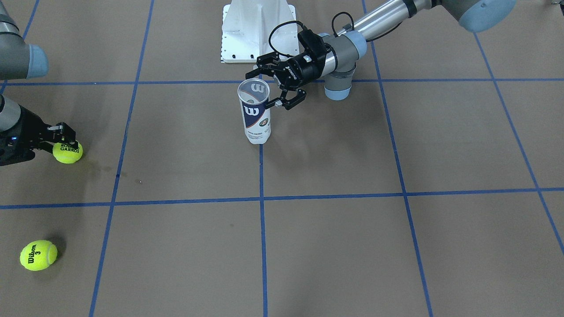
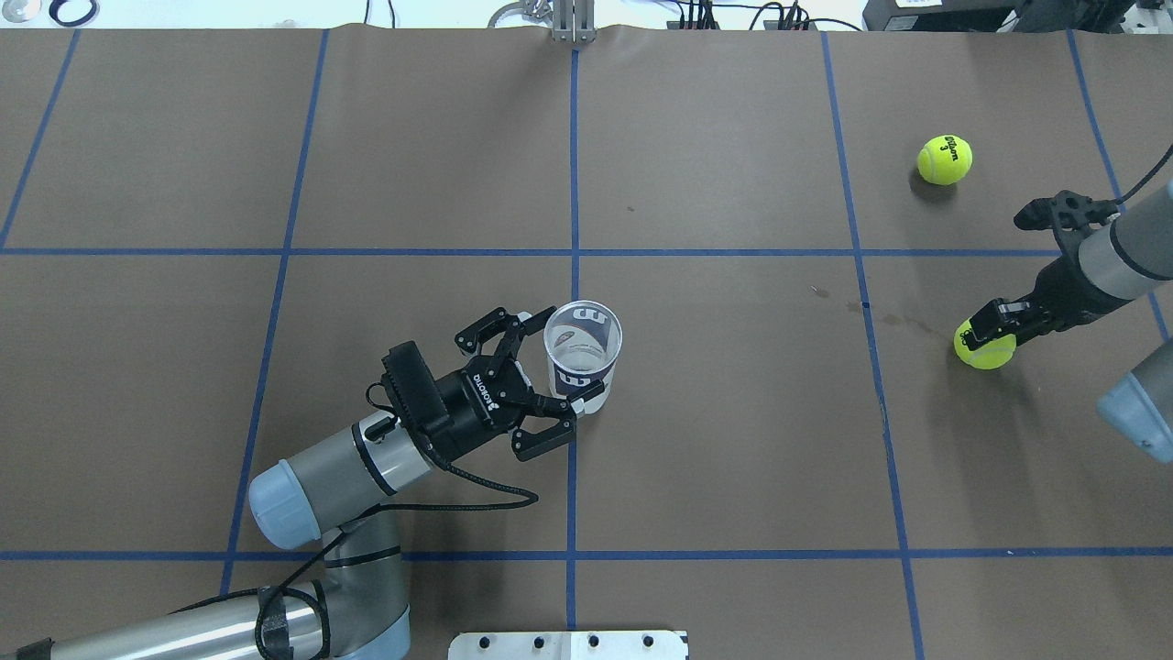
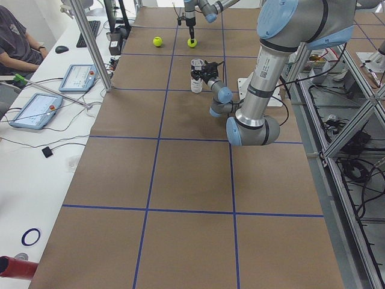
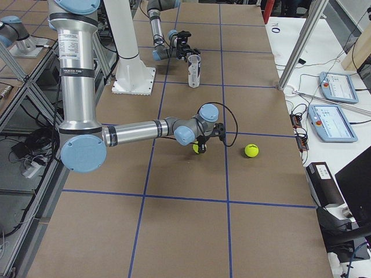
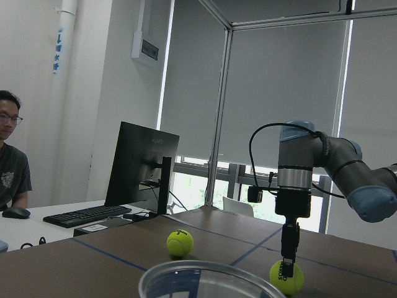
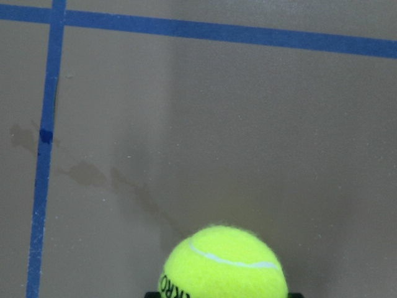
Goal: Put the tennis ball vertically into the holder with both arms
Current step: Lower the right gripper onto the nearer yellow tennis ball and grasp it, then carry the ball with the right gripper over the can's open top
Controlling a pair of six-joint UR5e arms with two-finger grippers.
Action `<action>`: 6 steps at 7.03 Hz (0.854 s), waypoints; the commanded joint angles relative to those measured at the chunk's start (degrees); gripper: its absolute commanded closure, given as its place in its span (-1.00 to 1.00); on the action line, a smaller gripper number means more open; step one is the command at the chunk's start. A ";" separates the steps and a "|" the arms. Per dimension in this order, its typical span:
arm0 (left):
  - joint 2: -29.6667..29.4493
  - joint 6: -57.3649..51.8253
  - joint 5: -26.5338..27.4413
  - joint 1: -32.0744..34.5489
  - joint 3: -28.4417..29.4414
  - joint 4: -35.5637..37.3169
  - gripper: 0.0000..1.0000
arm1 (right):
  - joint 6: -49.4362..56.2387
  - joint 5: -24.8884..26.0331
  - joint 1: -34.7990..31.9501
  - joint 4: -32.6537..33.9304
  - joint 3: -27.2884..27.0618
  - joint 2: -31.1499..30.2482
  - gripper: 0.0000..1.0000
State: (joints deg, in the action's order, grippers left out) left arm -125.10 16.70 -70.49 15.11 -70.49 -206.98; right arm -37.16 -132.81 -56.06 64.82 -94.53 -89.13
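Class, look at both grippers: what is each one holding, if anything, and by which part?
The right gripper pinches the tennis ball by its upper sides, from above. The left gripper holds nothing: its open fingers straddle the holder near the top.

Upright holder [image 3: 196,77] at near left pincer [image 3: 203,71], tennis ball [image 3: 192,43] under far arm [image 3: 190,17]

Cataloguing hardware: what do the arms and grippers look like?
Left arm and right arm: silver-grey tubes, light-blue joint caps. Left gripper and right gripper: black, linked fingers. The left one carries white lettering, and a black cable loops off its wrist.
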 commanded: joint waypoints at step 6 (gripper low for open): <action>1.52 0.00 0.00 0.18 -1.32 -0.18 -1.00 | -27.72 -2.36 3.92 1.01 -8.72 11.14 1.00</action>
State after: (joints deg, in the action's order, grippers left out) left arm -123.83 16.70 -70.49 15.29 -71.56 -207.21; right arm -55.94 -135.03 -54.35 65.74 -100.93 -81.39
